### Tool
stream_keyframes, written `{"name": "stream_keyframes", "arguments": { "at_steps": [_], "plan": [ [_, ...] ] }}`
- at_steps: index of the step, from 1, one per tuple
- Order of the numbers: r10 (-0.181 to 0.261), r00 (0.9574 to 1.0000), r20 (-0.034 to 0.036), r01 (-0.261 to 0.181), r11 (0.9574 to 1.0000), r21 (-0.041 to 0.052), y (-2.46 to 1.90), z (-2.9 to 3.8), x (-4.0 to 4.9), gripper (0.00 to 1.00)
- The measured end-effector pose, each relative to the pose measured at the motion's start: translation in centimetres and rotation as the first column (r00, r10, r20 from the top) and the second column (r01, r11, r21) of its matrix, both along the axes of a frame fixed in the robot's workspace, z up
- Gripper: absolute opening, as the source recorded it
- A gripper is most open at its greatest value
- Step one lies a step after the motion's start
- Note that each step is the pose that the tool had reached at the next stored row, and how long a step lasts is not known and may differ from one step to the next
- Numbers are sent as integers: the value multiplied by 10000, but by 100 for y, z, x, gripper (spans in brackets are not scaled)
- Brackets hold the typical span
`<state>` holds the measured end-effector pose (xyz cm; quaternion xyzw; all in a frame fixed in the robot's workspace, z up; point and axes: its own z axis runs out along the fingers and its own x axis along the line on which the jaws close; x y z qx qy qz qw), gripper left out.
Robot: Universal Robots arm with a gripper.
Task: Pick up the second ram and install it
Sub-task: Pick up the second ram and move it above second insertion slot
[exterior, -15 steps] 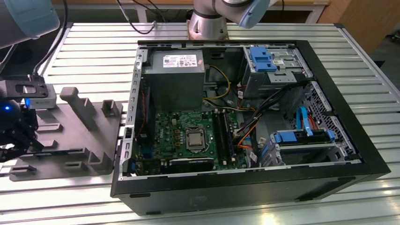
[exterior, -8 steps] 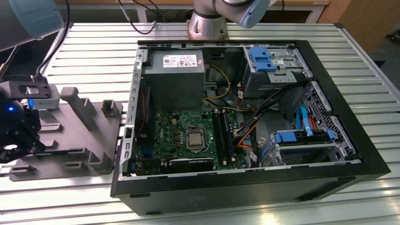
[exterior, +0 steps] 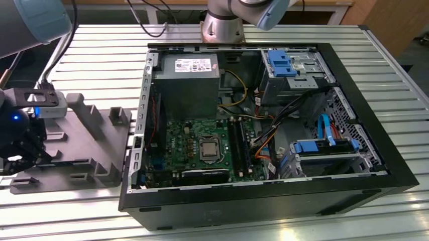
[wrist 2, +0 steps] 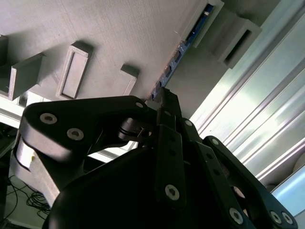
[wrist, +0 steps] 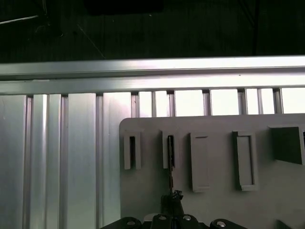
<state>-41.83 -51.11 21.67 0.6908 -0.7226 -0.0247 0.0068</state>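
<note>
Gripper [wrist 2: 162, 97] looks pinched shut on the near end of the second ram [wrist 2: 183, 46], which stands on edge in a grey tray [exterior: 94, 168] slot, long axis running straight away from the gripper, tray at 9 o'clock of the open case [exterior: 268, 203] in the exterior view.

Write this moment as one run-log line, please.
stage: pick | jaws: shut on ram | ram: on edge at tray slot | case: open
</note>
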Motion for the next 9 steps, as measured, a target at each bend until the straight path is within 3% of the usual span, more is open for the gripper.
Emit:
{"name": "stream_keyframes", "arguments": {
  "at_steps": [9],
  "plan": [
    [8, 10000, 0, -8, 10000, 0, 0, -3, 1, 11]
  ]
}}
